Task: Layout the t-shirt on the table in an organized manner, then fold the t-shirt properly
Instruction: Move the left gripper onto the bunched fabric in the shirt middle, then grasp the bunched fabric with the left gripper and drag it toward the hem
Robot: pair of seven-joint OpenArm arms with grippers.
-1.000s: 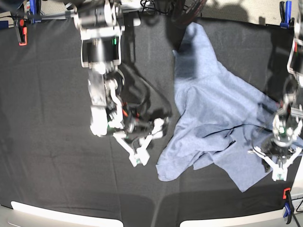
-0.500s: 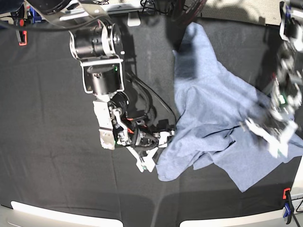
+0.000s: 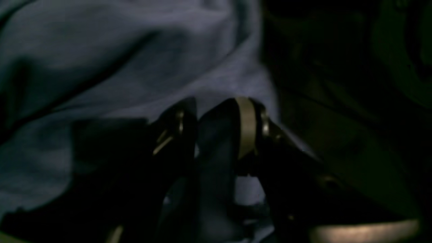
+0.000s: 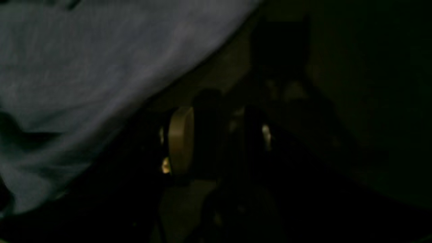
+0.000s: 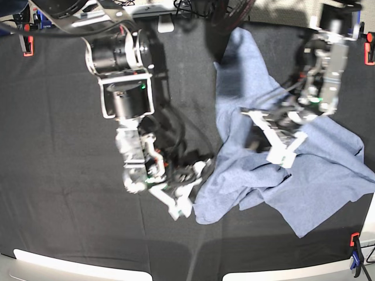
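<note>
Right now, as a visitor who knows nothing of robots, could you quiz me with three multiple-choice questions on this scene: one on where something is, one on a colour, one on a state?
1. In the base view, where does the t-shirt lie?
A. On the picture's right half
B. In the far-left corner
C. On the floor

2. What colour is the cloth covering the table?
A. White
B. Black
C. Green

3. What state is the t-shirt in?
A. Neatly folded into a rectangle
B. Rumpled, with creases and overlapping flaps
C. Hanging from a hanger

Answers:
1: A, since the blue-grey fabric spreads from the picture's middle to its right edge.
2: B, since the bare surface around the shirt is matte black.
3: B, since uneven folds and ridges run across it and its outline is irregular.
</note>
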